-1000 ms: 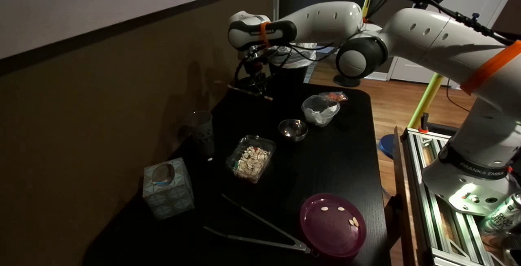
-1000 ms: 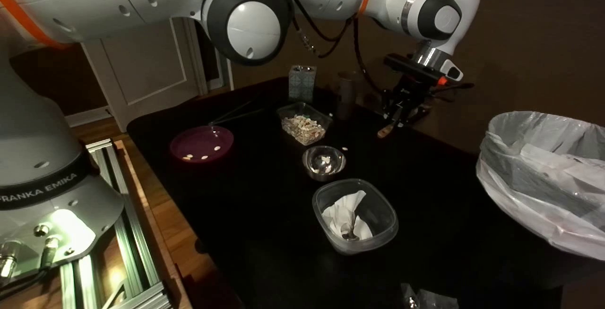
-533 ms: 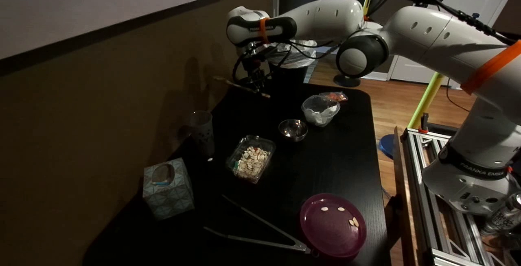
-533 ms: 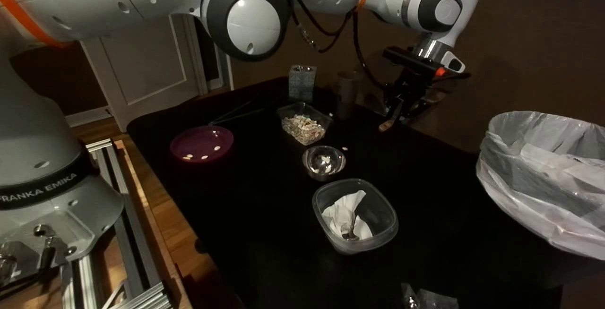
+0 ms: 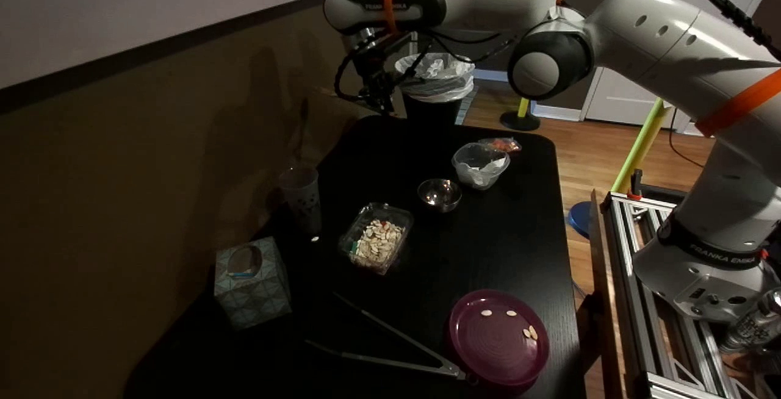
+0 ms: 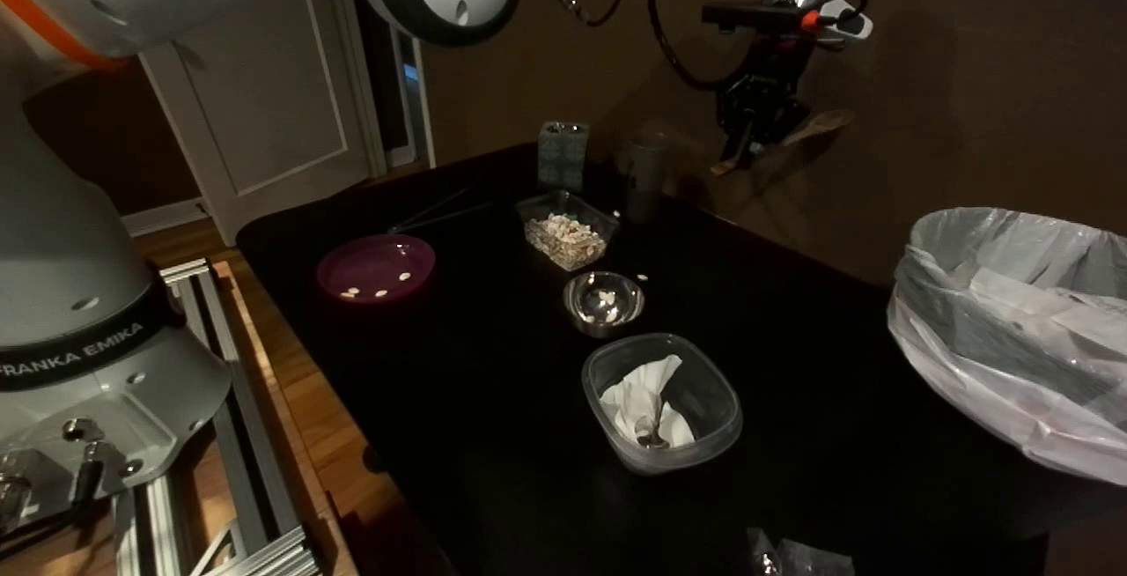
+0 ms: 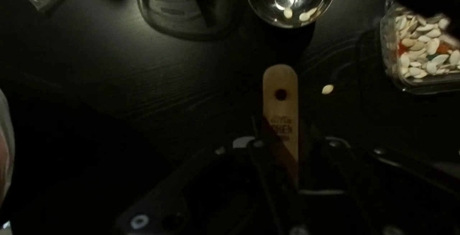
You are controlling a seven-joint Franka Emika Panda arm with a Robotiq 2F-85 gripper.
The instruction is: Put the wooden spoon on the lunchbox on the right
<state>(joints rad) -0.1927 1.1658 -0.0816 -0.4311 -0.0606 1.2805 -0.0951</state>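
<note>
Hovering above black wood-grain counter (image 5: 503, 234), black two-finger hand (image 6: 747, 151) points down, pinching pale wooden spoon (image 7: 281, 108) midair; clear plastic tub (image 6: 709, 400) w/ white paper (image 6: 641, 387) well apart; brown wall (image 6: 986, 100) behind; black bin (image 5: 433, 110) w/ whitish liner (image 5: 442, 86) nr counter's end.

Both exterior views are dim, the table (image 5: 491, 246) nearly black and soft shadows spread on the brown wall (image 5: 152, 179). Small glints dot the metal bowl (image 5: 444, 205). The wrist view is darkest: a slanting shadow crosses the wooden spoon (image 7: 280, 78) and a faint sheen lies on the table.
</note>
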